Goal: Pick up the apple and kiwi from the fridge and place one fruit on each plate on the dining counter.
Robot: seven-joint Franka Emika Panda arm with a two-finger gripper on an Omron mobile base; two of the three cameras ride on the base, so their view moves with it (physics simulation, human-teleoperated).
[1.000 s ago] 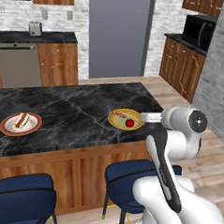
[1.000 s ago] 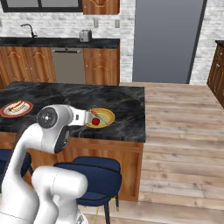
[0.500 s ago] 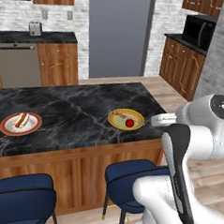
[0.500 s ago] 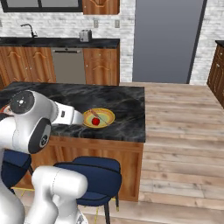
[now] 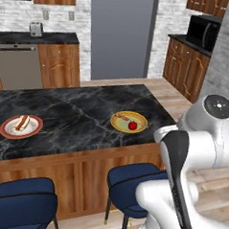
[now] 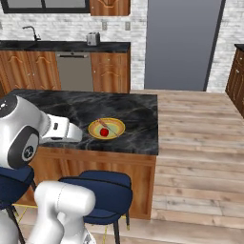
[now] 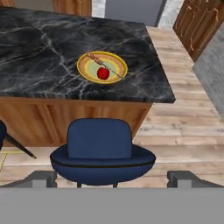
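Apple (image 7: 103, 73) sits on my yellow plate (image 7: 90, 61), upper centre, on the tabletop (image 7: 39, 48). My hand (image 7: 112, 178) is fully open, empty. White plate (image 5: 7, 130), left, holds a sausage bun, no kiwi. Kiwi fetch from closed fridge (image 5: 121, 35) remains.

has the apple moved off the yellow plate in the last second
No. The apple sits on the yellowish plate on the dining counter, at the same spot on the plate as before; the arm swung away.
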